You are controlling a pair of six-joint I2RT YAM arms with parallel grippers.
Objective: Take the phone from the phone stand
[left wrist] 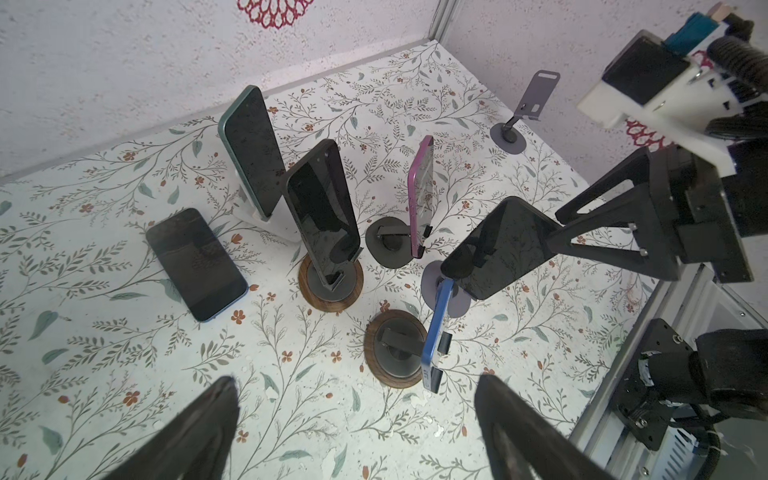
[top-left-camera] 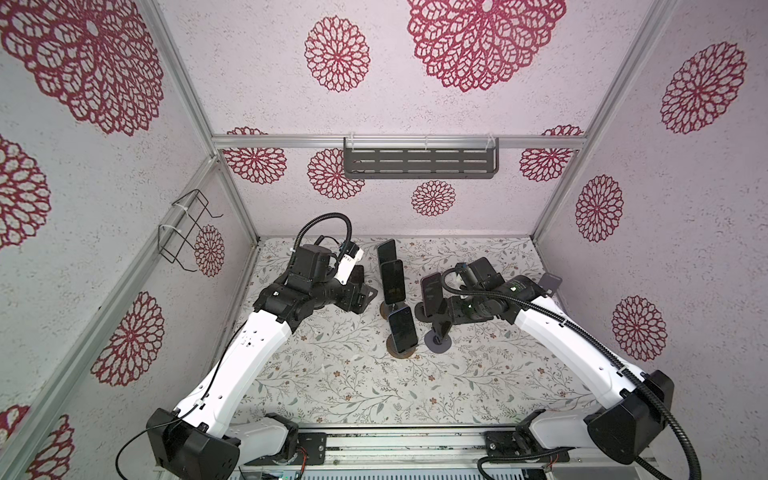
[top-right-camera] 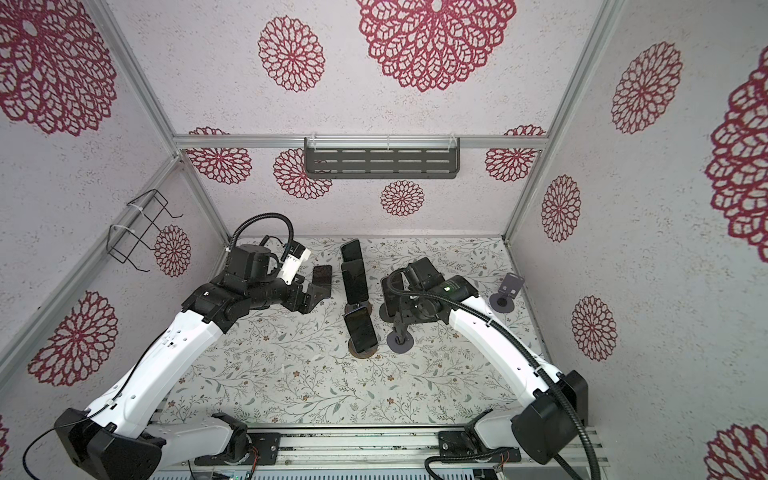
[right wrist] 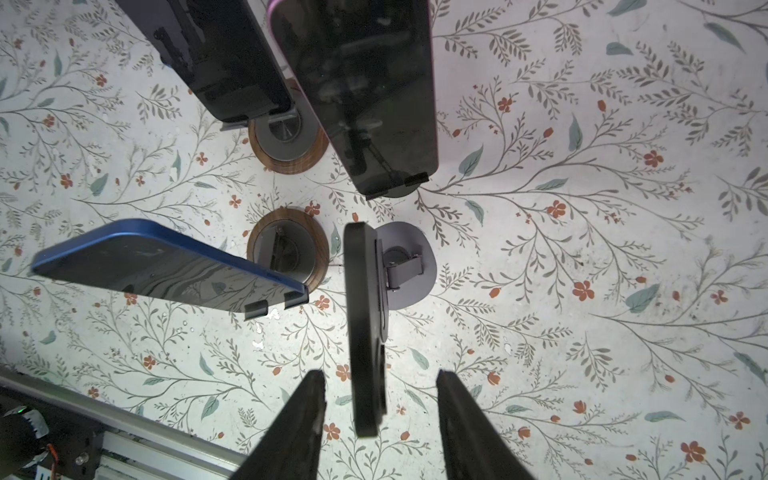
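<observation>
Right wrist view: right gripper (right wrist: 379, 372) spread astride the edge-on black phone (right wrist: 365, 311) at lower centre, no contact, likely squaring up to pinch and lift it off its grey stand (right wrist: 409, 291); left gripper (left wrist: 357, 379) wide, empty; count: six phones incl. flat phone (left wrist: 197, 264), six stands incl. empty stand (left wrist: 536, 99).

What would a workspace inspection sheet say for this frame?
Surface: floral table cover, some white flecks.
Job's things: black phone upright on grey stand; teal phone, dark phone, pink phone, blue phone also on stands.
Clutter: flat phone lying on the cover; empty stand near the right wall.
Tools: left tool open, empty; right tool open, straddling the black phone, gaps both sides.
Cables: black conduit on each arm.
Surroundings: red-flowered walls, grey shelf, wire rack.
</observation>
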